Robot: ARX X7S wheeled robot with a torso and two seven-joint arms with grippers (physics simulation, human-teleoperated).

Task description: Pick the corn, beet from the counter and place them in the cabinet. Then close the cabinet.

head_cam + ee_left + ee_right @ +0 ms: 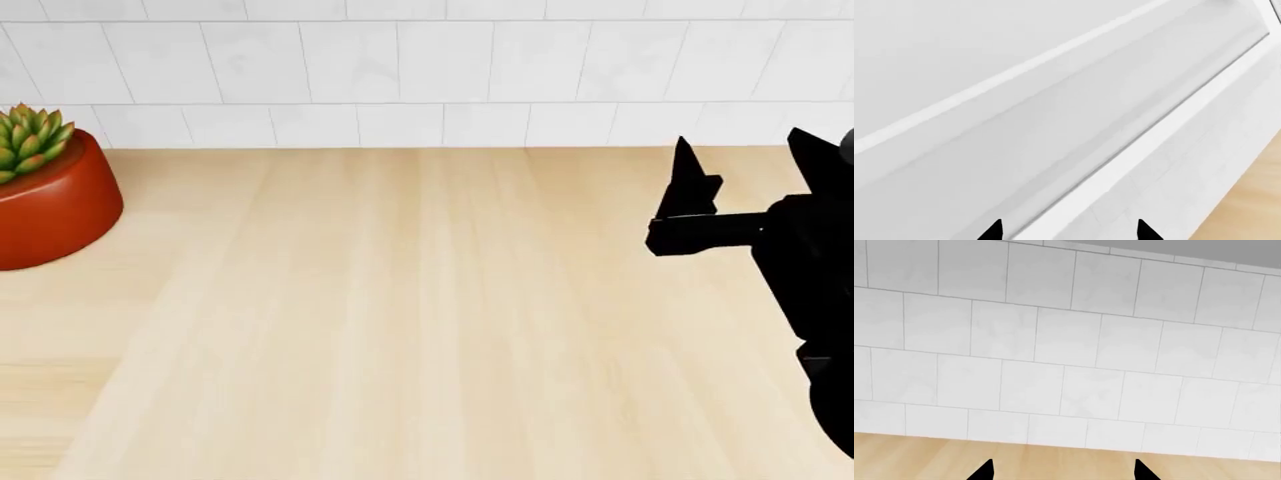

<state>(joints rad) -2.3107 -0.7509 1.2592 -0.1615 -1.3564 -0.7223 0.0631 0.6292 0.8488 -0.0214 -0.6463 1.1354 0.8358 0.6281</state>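
Note:
The corn and the beet are out of view in every frame. The light wood-grain counter (427, 310) fills the head view with nothing of the task on it. My right gripper (742, 165) hovers over the counter's right side, open and empty, facing the tiled wall; its wrist view shows my right gripper (1063, 471) with tips far apart above a strip of counter (1054, 455). My left gripper (1067, 232) is open, empty and very close to a white panelled cabinet face (987, 65). Whether the cabinet is open or shut cannot be told.
A spiky green succulent in a red pot (47, 195) stands at the counter's far left. A white tiled wall (427, 70) runs along the counter's back edge. A sliver of counter (1257, 200) shows beyond the cabinet panel in the left wrist view.

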